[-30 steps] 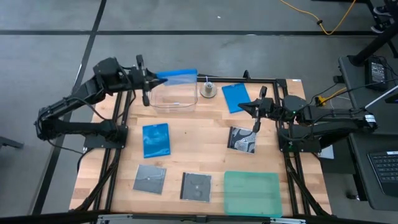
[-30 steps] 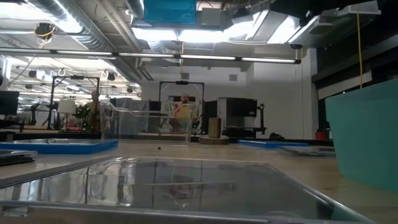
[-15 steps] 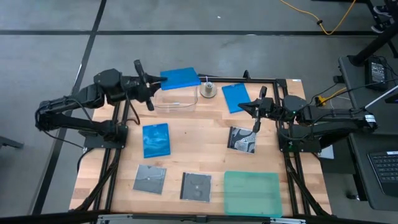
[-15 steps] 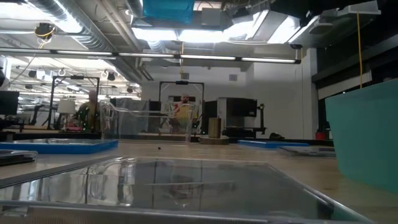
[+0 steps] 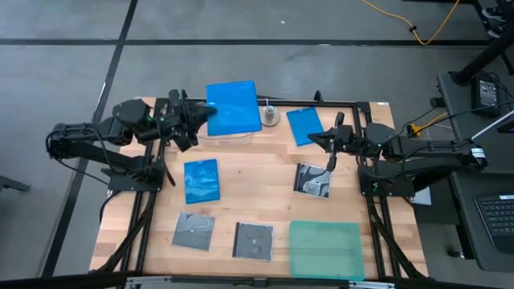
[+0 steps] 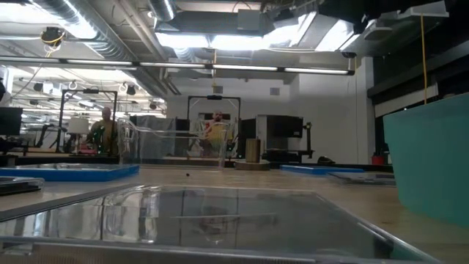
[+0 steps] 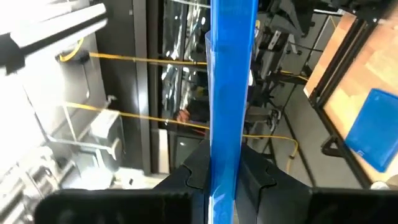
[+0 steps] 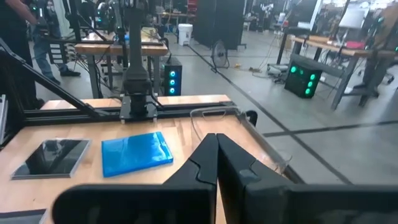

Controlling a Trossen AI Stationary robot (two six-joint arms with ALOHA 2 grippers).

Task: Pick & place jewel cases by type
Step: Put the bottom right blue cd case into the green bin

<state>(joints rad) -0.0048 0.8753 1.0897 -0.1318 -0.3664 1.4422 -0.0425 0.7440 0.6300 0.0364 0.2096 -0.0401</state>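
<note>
My left gripper (image 5: 199,119) is shut on a bright blue jewel case (image 5: 234,107), which floats face-up over the clear tub (image 5: 241,135) at the table's far edge. A second blue case (image 5: 201,180) lies flat left of centre, and a third (image 5: 303,125) lies far right. Three grey-black square cases lie flat: two near the front edge (image 5: 193,231) (image 5: 253,240) and one (image 5: 313,180) just below my right gripper (image 5: 329,146). That gripper is shut and touches nothing, its fingers (image 8: 211,152) pressed together. My left gripper pinches the blue case between its two fingers (image 7: 193,171) at the case's left edge (image 7: 224,158), one finger on each face. The fingers come level from the table's left side. The case is lifted clear and lies about level above the tub.
A teal-green square tray (image 5: 325,249) sits at the near right corner and rises at the right of the low view (image 6: 432,161). A small round object (image 5: 270,117) stands beside the tub. A person (image 6: 105,132) is in the room behind.
My left gripper has rolled and drawn a little toward the table's near-left, still shut on the blue case. The case has turned from edge-up to face-up, so its full face now shows from above, and it has left the top of the low view.
</note>
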